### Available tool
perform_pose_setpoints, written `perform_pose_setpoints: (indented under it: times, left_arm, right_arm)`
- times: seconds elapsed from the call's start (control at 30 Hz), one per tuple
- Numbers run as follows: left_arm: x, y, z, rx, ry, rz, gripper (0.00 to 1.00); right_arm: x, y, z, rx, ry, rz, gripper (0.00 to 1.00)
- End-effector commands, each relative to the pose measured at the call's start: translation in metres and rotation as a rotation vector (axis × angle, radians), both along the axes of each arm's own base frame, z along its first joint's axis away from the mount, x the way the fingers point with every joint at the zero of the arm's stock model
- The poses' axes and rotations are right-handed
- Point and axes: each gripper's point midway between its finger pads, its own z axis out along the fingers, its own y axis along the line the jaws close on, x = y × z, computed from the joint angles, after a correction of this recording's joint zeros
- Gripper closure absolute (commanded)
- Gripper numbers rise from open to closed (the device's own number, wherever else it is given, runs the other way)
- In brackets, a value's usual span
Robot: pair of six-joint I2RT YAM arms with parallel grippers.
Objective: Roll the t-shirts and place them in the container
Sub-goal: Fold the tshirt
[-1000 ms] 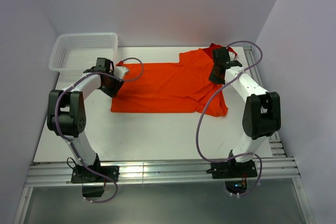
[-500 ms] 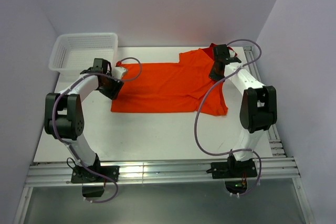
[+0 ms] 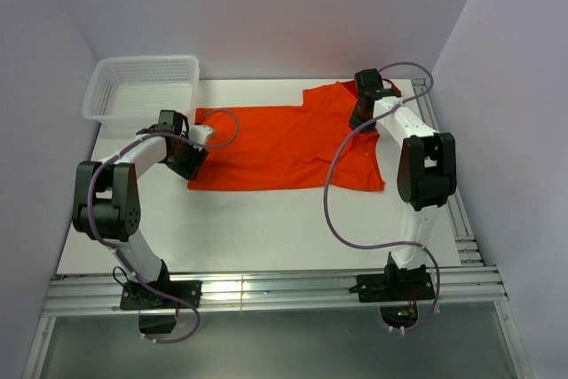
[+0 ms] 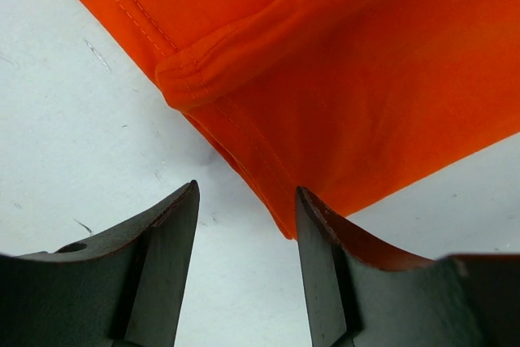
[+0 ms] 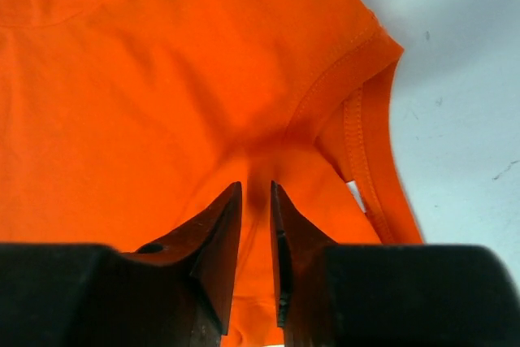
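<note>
My left fingers (image 4: 162, 266) have opened at the hem corner, empty. The right fingers (image 5: 215, 249) just parted slightly at the collar (grip unclear to me). The bright orange cloth t-shirt (image 3: 284, 144) lies flat on the table (image 3: 266, 228), I judge ready for rolling.

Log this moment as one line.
orange t-shirt: spread flat | left gripper: open at hem corner | right gripper: slightly open by collar | roll: not started
</note>
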Motion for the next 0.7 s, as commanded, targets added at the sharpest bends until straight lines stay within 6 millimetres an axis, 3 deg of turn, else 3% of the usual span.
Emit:
perform_pose_setpoints:
  times: [0.0, 0.07, 0.1, 0.2, 0.4, 0.67]
  left_arm:
    - [0.01, 0.004, 0.004, 0.013, -0.053, 0.024, 0.44]
    - [0.01, 0.006, 0.003, 0.023, -0.056, 0.032, 0.44]
    - [0.01, 0.006, 0.003, 0.023, -0.059, 0.034, 0.44]
    - [0.011, 0.007, 0.001, 0.027, -0.064, 0.039, 0.44]
    - [0.011, 0.004, 0.001, 0.008, -0.059, 0.041, 0.45]
    - [0.009, 0.002, 0.0, -0.003, -0.053, 0.037, 0.45]
  right_arm:
    - [0.004, -0.007, 0.01, -0.011, -0.013, -0.021, 0.71]
    - [-0.002, -0.009, 0.012, -0.017, -0.011, -0.029, 0.64]
    - [-0.004, -0.01, 0.014, -0.02, -0.016, -0.035, 0.56]
    - [-0.013, -0.01, 0.024, -0.013, -0.036, -0.043, 0.5]
    - [-0.039, 0.023, 0.03, 0.039, -0.066, 0.005, 0.53]
    - [-0.062, 0.061, -0.008, 0.123, -0.032, 0.039, 0.55]
